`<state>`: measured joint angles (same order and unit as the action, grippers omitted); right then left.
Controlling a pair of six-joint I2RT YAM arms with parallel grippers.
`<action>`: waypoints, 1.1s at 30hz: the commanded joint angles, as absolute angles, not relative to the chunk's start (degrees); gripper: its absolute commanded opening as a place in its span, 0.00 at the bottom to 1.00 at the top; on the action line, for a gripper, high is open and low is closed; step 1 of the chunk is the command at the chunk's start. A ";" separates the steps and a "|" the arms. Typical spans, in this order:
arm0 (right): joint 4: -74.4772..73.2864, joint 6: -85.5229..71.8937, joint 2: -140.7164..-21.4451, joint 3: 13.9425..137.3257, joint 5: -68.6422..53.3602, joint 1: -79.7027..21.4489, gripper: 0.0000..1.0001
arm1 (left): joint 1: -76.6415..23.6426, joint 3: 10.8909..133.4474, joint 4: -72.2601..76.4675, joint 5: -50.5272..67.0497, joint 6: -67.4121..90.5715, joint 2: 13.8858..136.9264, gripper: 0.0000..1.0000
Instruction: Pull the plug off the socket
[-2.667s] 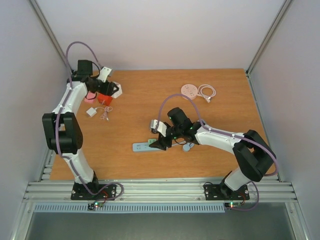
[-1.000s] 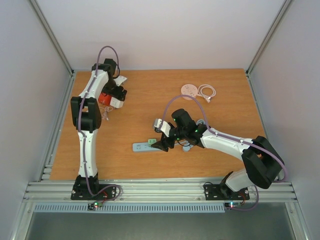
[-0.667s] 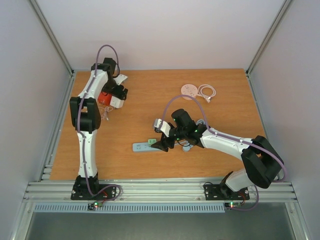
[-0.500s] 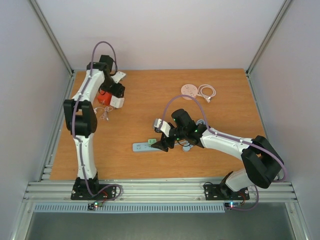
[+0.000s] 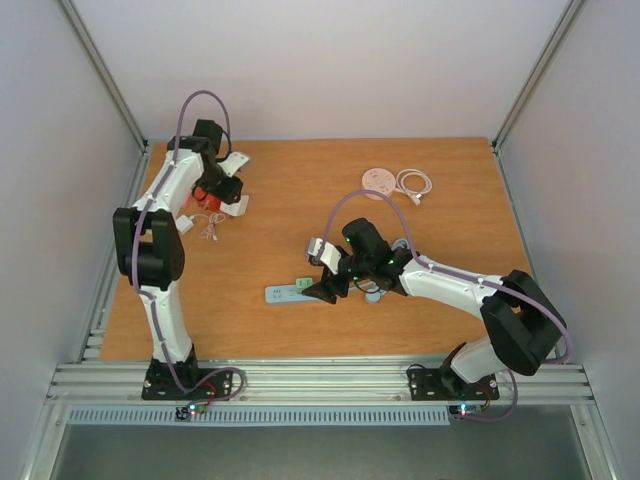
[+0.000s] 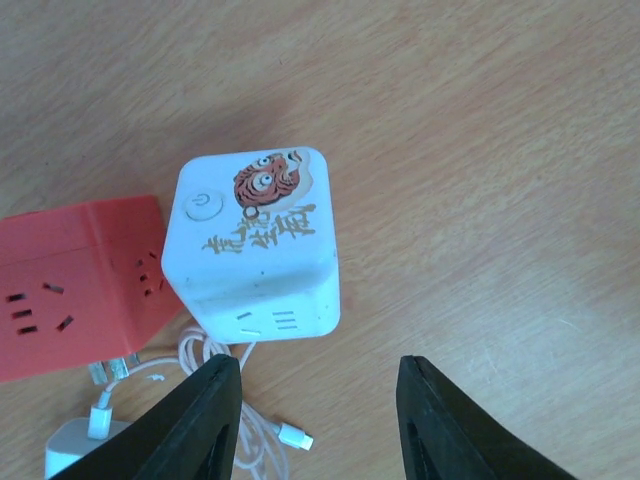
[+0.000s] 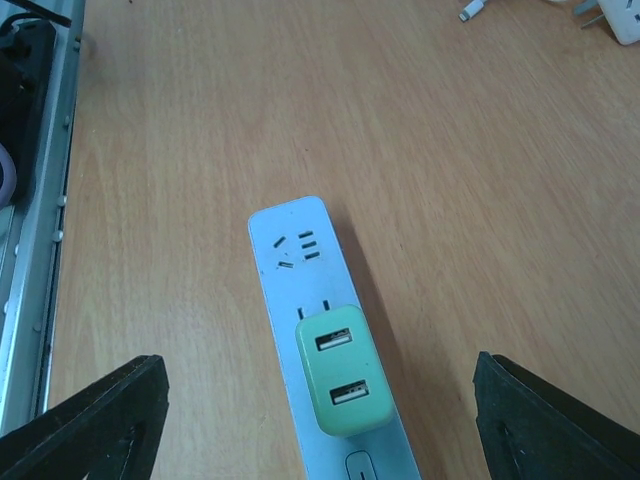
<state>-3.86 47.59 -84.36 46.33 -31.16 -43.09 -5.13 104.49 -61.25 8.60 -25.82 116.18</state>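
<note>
Your right claw [image 5: 321,288] hangs open, its fingers spread wide and gripping nothing. Directly under it is the green plug [image 7: 343,385], still pushed fully into the white power strip [image 7: 290,255]. The strip lies flat on the table [image 5: 470,180] near the middle of its front half. Over the last second this claw has barely shifted; it is parked above the plug end of the strip.

What has changed is the left arm. Its elbow has swung out toward the left wall while your left claw [image 6: 318,370] has turned and come lower over the back-left part of the table. It is open and empty too, hovering over a white cube socket [image 6: 255,250] that sits against a red cube socket [image 6: 70,285].

For the task, this looks like no progress yet: the pull has not begun. You probably need to lower the right claw and close it across the plug's sides. With the left claw well apart from it, the loose strip may lift along with the plug.
</note>
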 commanded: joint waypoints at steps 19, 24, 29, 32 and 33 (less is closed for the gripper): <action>-3.87 47.37 -84.90 46.57 -29.97 -43.46 0.86 | -5.28 108.08 -55.13 9.20 -26.07 123.81 0.32; -3.61 47.21 -84.71 46.56 -29.95 -43.46 0.86 | -5.27 107.29 -55.18 11.98 -26.50 121.03 0.34; -3.60 46.87 -84.30 46.65 -29.67 -43.44 0.87 | -5.27 103.40 -53.49 13.15 -27.73 115.89 0.40; -3.87 47.02 -83.37 46.85 -28.62 -43.22 0.87 | -5.30 100.90 -52.69 14.95 -28.52 112.40 0.49; -3.87 47.02 -82.92 47.01 -28.28 -42.94 0.88 | -5.27 100.41 -52.76 15.36 -28.69 111.33 0.55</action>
<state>-3.90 47.51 -84.38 46.33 -29.80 -43.09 -5.13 102.35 -55.35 12.10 -27.16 118.04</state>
